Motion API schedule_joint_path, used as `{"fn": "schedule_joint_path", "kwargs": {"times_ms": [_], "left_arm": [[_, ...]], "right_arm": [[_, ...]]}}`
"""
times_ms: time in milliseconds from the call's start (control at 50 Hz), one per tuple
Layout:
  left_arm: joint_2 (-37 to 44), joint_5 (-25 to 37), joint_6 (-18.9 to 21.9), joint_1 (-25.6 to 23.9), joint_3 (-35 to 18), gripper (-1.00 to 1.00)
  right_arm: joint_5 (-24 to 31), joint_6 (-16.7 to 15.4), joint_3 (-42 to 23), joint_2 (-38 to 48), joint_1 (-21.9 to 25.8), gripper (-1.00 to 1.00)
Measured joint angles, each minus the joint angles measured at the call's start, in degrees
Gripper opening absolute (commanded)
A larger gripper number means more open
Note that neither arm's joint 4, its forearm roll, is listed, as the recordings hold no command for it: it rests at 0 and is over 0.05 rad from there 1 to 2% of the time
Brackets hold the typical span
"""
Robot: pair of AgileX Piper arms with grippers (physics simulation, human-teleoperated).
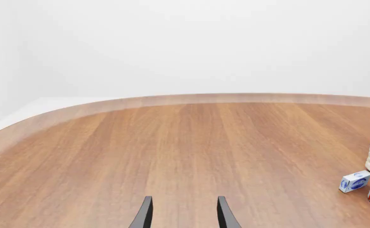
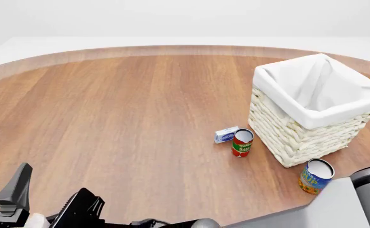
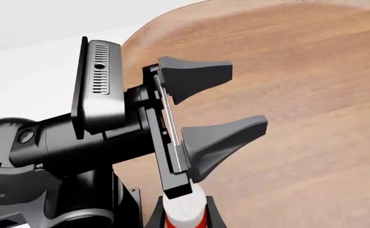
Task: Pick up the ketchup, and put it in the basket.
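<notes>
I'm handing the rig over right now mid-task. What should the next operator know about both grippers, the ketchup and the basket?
Left gripper: open, empty, low over the wooden table, near the right arm's camera.
Right gripper: open just above the small red ketchup bottle with a white cap, at the near edge, out of the front view.
Large square cream wicker basket with white liner: far right, upright; nothing seen inside.
Beside it: red-and-green can, blue-and-orange can, small blue-and-white box.
Done: ketchup reached, not yet grasped.
Left: grasp it, carry it over the basket, avoiding the cans, and release.
</notes>
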Motion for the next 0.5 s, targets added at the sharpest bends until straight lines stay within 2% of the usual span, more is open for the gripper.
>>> {"fn": "schedule_joint_path", "kwargs": {"times_ms": [500], "left_arm": [[0.00, 0.00, 0.00, 0.00, 0.00, 1.00]], "right_arm": [[-2.11, 0.93, 3.37, -2.39, -1.77, -1.00]]}}
